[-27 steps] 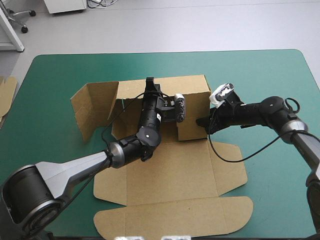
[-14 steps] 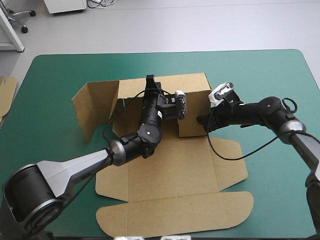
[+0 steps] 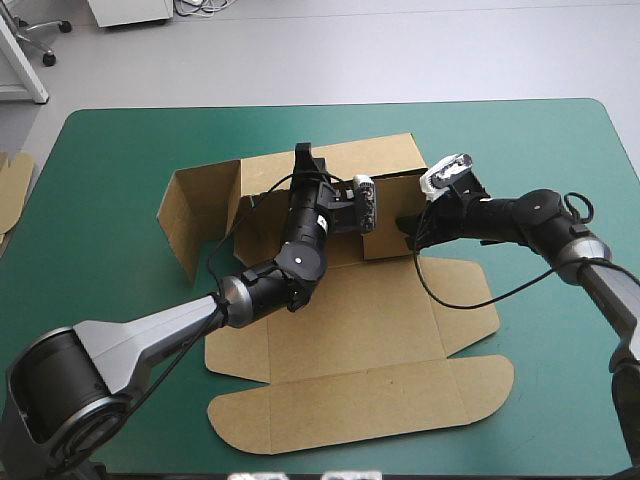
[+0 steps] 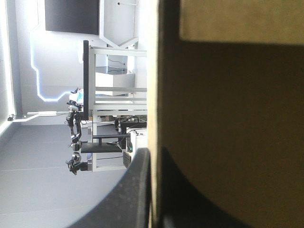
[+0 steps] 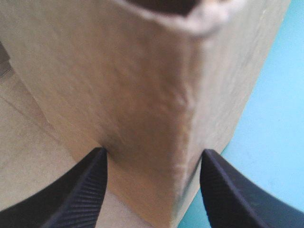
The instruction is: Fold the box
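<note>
The brown box (image 3: 340,320) lies open on the teal-green cover, its base and lid flat, with the back wall (image 3: 375,155), left wall (image 3: 200,210) and right wall (image 3: 392,235) raised. My left gripper (image 3: 303,158) reaches over the base and is shut on the back wall's top edge. In the left wrist view the board's edge (image 4: 228,118) runs between the fingers of that gripper (image 4: 154,159). My right gripper (image 3: 406,232) is at the right wall's outer near corner. In the right wrist view it (image 5: 152,190) stands open with that corner (image 5: 156,104) between its fingers.
An edge of more brown board (image 3: 14,185) shows at the table's left edge. Bare teal-green cover (image 3: 540,150) lies to the right of the box and along the far edge. The lid's long flap (image 3: 360,410) reaches toward the near edge.
The whole box has slid toward the far edge and a little to the right, both grippers moving only slightly. The left gripper stays shut on the back wall.
</note>
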### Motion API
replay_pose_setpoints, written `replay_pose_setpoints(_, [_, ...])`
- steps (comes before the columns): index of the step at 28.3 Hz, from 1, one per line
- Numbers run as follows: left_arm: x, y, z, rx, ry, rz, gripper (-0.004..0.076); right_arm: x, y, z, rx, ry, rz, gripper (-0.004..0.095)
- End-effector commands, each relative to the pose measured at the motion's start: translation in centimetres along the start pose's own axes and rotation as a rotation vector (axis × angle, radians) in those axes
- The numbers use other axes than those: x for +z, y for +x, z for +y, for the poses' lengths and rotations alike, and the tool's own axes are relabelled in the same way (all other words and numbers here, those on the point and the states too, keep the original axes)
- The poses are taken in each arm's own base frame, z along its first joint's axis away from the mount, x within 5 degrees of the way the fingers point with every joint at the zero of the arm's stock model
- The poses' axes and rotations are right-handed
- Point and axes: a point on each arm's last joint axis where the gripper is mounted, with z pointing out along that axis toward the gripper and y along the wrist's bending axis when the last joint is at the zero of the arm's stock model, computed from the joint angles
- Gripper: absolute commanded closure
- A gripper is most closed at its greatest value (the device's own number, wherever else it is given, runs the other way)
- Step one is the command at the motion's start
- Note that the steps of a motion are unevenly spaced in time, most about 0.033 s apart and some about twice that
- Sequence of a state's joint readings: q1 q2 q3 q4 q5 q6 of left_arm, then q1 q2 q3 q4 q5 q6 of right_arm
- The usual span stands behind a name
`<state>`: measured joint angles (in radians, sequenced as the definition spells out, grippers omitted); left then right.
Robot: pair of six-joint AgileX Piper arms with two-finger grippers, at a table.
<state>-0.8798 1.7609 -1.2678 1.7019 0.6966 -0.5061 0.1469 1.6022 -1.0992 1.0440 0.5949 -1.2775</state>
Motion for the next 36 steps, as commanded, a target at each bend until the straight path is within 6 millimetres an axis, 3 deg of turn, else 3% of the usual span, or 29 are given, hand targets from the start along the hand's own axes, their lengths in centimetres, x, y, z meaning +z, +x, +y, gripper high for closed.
replay_pose_setpoints(1, [-1.2, -0.3, 3.0, -0.023, -0.091, -0.041, 0.0737, -1.7, -2.7, -0.1, -0.005, 0.05, -0.129, 0.0379])
replay_pose_setpoints(16, [-1.2, -0.7, 3.0, -0.02, -0.076, -0.081, 0.0737, -2.0, -4.0, -0.4, -0.008, 0.081, -0.227, 0.0391])
replay_pose_setpoints(26, [-1.3, -1.5, 3.4, -0.039, -0.056, -0.151, 0.0738, -2.0, -4.0, -0.3, -0.033, 0.082, -0.226, 0.0574])
replay_pose_setpoints(36, [-1.5, -2.2, 3.0, -0.035, -0.013, -0.23, 0.0738, -2.4, -4.9, -0.4, -0.043, 0.089, -0.253, 0.0597])
